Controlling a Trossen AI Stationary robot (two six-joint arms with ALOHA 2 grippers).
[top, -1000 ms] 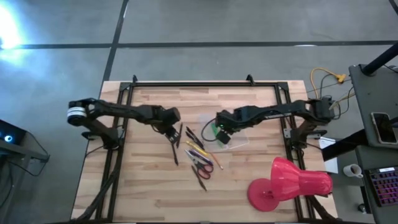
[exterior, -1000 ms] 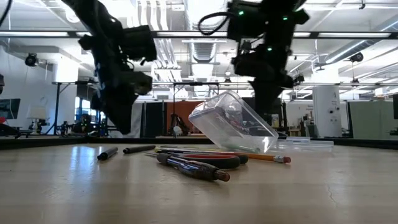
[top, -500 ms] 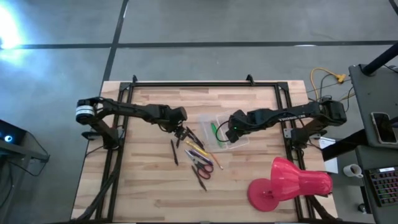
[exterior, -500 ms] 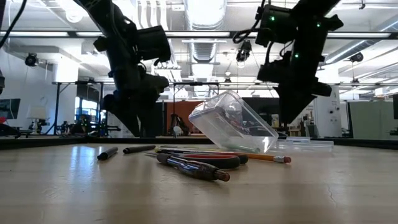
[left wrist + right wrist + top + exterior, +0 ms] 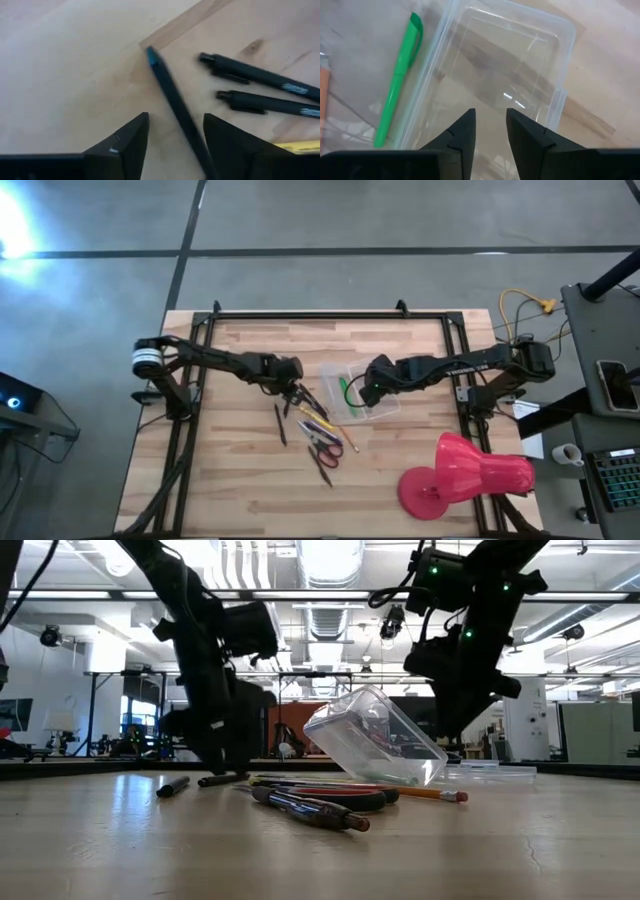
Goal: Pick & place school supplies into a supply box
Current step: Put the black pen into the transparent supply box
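The left gripper [image 5: 175, 137], open and empty, straddled a blue-tipped pen [image 5: 172, 102] it might nudge away; the right gripper [image 5: 490, 130], slightly parted, held nothing.

Open jaws straddling a blue-tipped dark pen [image 5: 172, 102], two black pens [image 5: 260, 87] beyond (parallel), wooden table [image 5: 65, 60]

Both arms reach inward from nine and three o'clock. The left gripper [image 5: 291, 391] hangs low, fingers parted; the right gripper [image 5: 364, 395] likewise shows a narrow gap.
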